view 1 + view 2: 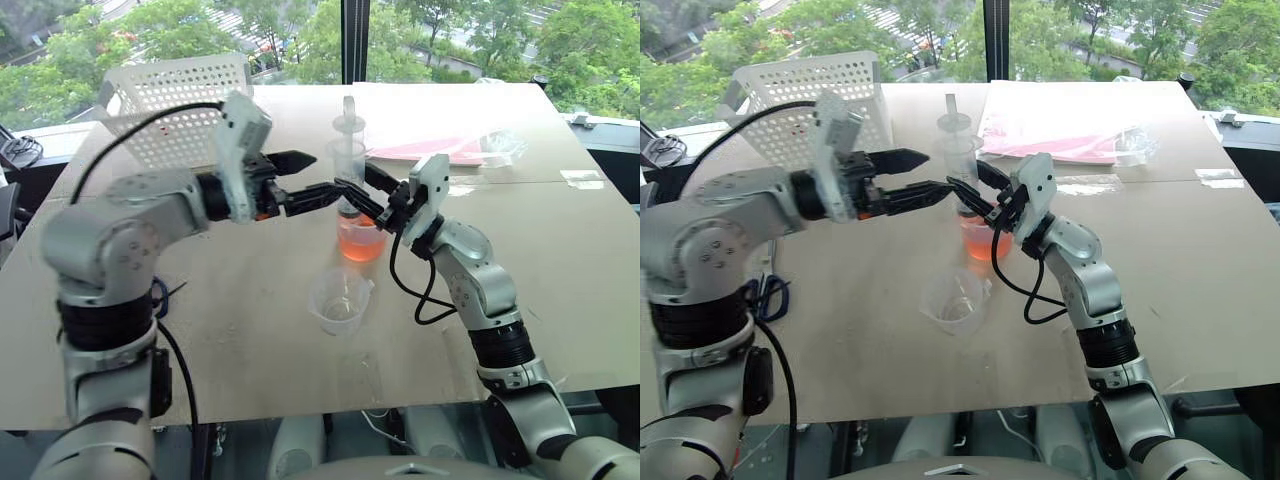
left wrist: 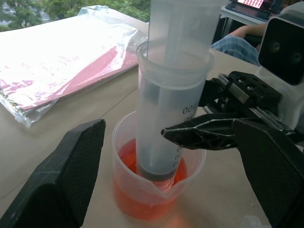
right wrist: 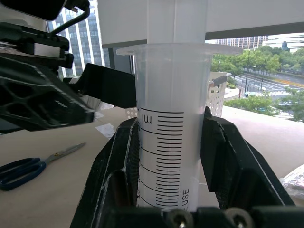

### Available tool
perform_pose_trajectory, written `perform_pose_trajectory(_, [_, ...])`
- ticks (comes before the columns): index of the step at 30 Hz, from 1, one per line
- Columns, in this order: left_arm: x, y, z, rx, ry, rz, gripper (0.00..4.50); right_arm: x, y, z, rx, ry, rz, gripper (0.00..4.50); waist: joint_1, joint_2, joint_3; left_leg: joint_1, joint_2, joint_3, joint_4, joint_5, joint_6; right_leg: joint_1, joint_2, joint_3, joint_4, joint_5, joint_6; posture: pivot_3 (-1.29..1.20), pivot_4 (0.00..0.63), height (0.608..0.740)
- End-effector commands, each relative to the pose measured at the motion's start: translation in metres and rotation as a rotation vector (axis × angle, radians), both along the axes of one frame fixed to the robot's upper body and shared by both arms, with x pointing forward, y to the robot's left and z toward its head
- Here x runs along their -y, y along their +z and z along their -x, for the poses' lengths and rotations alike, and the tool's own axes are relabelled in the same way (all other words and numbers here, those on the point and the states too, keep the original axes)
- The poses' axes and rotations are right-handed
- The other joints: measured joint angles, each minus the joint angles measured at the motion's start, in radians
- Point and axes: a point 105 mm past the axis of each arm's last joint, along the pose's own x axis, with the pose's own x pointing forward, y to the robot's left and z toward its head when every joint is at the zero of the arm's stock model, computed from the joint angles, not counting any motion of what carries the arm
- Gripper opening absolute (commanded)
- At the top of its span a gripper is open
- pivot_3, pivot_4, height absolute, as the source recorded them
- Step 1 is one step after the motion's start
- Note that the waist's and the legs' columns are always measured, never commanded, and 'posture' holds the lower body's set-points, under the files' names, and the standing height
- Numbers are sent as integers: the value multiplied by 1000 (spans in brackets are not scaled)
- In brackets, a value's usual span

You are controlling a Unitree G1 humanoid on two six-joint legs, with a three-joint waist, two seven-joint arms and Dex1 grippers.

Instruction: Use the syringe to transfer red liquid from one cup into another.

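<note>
Syringe: the large clear plastic syringe (image 1: 348,160) stands upright in the taller cup, its black rubber plunger tip low in the barrel, down in the red liquid, and its translucent plunger rod rising above the barrel's flange.
Taller cup: the clear plastic spouted cup (image 1: 361,240) sits on the table near its middle, holding the translucent orange-red liquid (image 2: 142,202) in its lower part.
Shorter cup: the squat clear plastic cup with a pouring spout (image 1: 340,300) stands just in front of the taller one, on the robot's side, apart from it.
Right gripper: the right gripper (image 3: 171,156) is clamped on the syringe barrel, one black finger pressed to each side of the printed scale.
Left gripper: the left gripper (image 1: 322,176) is released, its two black fingers spread wide, beside the syringe and not touching it.
Table: the pale brown tabletop (image 1: 560,290) carries everything.
Other things: a white perforated plastic basket (image 1: 175,105) at the far left corner; a pink sheet pack in clear wrap (image 1: 1060,130) at the far right; blue-handled scissors (image 3: 28,166) lying flat on the left.
</note>
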Motion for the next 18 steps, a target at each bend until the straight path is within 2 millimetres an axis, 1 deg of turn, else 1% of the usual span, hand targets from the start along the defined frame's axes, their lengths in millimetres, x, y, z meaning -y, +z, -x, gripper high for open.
perform_pose_trajectory(1, [1, 17, 1, 86, -1, 1, 4324, -1, 18, 7, 69, 13, -35, 1410, -1, 0, 0, 0, 0, 0, 0, 0, 0, 0, 0, 0, 0, 0, 0, 0, 150, 740])
perform_pose_trajectory(5, [-7, 21, 4, 96, 0, 4, 4324, 5, 25, 6, 85, -5, -44, 1409, 0, 0, 0, 0, 0, 0, -1, 0, 0, 0, 0, 0, 0, 0, 0, 0, 150, 740])
perform_pose_trajectory(9, [-7, 22, 7, 103, -12, 10, 4324, 6, 29, 5, 95, -7, -48, 1409, 2, 0, 0, 0, 0, 0, -1, 0, 0, 0, 0, 0, -1, 0, 0, 0, 150, 740])
perform_pose_trajectory(14, [-15, 23, 18, 114, -16, 19, 4324, 15, 49, 2, 122, -22, -86, 1409, 1, 0, 0, 0, 0, 0, -1, 0, 0, 0, 0, 0, 0, 0, 0, 0, 150, 740])
perform_pose_trajectory(16, [-18, 22, 24, 127, -21, 34, 4324, 18, 51, 0, 130, -30, -80, 1409, 1, 0, 0, 0, 0, 0, -1, 0, 0, 0, 0, 0, 0, 0, 0, 0, 150, 740])
perform_pose_trajectory(18, [-22, 17, 29, 147, -11, 40, 4324, 20, 50, -2, 130, -35, -70, 1409, 1, 0, 0, 0, 0, 0, -1, 0, 0, 0, 0, 0, -1, 0, 0, 0, 150, 740])
